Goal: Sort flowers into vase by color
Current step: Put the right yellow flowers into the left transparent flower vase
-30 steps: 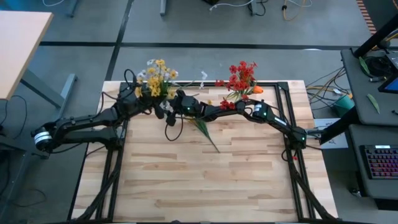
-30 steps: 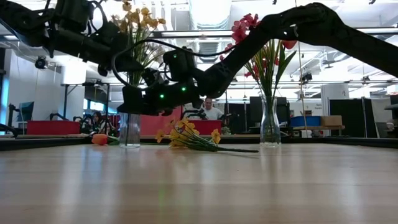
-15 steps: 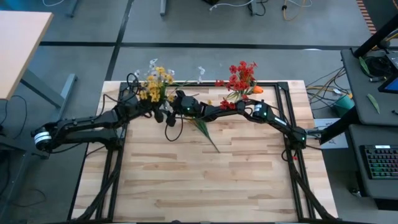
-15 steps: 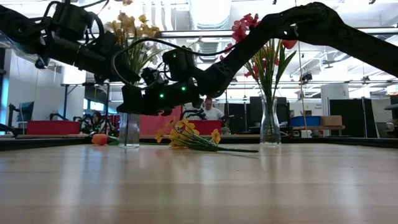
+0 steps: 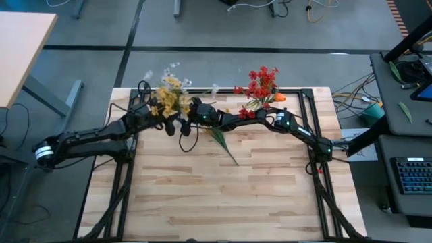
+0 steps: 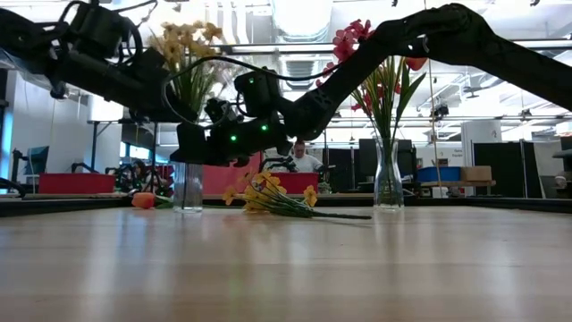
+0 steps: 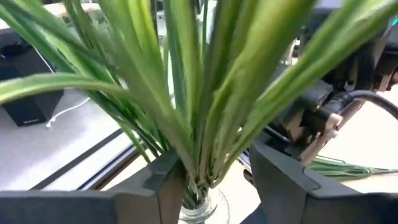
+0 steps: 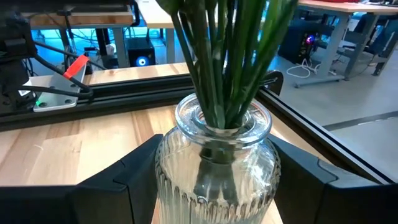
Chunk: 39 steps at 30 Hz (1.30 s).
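A ribbed glass vase (image 8: 214,155) at the table's far left holds yellow and white flowers (image 5: 169,96) with green stems and leaves (image 7: 199,93). My right gripper (image 8: 214,177) reaches across from the right and is shut on this vase. My left gripper (image 7: 214,180) comes from the left and is opening around the bunch just above the vase mouth. A yellow spray (image 5: 219,138) lies flat on the table beside them. Red flowers (image 5: 260,84) stand in a second vase (image 6: 387,174) at the far right. My left gripper is letting go of the flowers' green stems and leaves (image 7: 196,165) between its two fingers (image 7: 165,186), just above the vase mouth (image 7: 199,211). It comes roughly level from the table's left, fingers across the stems. The bunch stands upright in the vase, leaves fanning out above the fingers. My right gripper holds the vase's ribbed body (image 8: 177,168) between its two fingers (image 8: 140,174), one on each side, below the neck. It comes level from the table's right. The vase stands upright on the table.
An orange blossom (image 5: 279,98) lies by the yellow-and-white-flower vase. A black frame (image 5: 317,135) runs along the table's edges. The near half of the wooden table (image 5: 223,196) is bare wood. A person (image 6: 304,159) sits in the room beyond.
The yellow and white bunch has swayed in the vase, its blossoms shifting a little toward the table's near side. My left arm has sunk slightly lower by the bunch. My right gripper and the vase have stayed put.
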Motion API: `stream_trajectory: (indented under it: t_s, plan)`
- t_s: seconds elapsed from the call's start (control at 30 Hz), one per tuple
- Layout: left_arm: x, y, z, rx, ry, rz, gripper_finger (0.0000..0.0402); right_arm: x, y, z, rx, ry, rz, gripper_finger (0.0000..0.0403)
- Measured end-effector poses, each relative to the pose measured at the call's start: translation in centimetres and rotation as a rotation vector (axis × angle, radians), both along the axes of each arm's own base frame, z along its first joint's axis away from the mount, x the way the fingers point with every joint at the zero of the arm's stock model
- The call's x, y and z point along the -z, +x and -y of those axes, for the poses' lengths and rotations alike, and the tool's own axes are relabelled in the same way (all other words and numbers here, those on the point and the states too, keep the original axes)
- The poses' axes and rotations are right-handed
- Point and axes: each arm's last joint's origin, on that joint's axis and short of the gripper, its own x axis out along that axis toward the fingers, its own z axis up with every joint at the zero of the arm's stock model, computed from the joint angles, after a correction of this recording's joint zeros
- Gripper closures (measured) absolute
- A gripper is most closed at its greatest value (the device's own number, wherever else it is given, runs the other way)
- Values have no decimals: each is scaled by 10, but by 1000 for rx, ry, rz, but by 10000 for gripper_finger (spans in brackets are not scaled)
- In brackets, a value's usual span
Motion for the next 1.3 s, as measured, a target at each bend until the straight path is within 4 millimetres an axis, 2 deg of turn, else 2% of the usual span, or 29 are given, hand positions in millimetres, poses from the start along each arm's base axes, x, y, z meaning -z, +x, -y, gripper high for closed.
stream_trajectory:
  t_s: [0.23, 0.4, 0.53, 0.83, 1.3]
  plan:
    - [-18, -11, 6, -7, 28, 39, 233, 0, 0, 0, -2, -2, -2, 170]
    - [-23, -16, 9, -7, 44, 65, 247, 0, 0, 0, -5, -2, -2, 170]
    - [-23, -15, 8, -8, 42, 61, 282, 0, 0, -1, -6, -2, -1, 170]
    - [-13, -7, 3, -11, 6, 11, 393, 0, 0, -1, -5, 2, -1, 170]
    - [-2, 2, -2, -10, -26, -55, 370, 0, 0, -1, -5, 2, -1, 170]
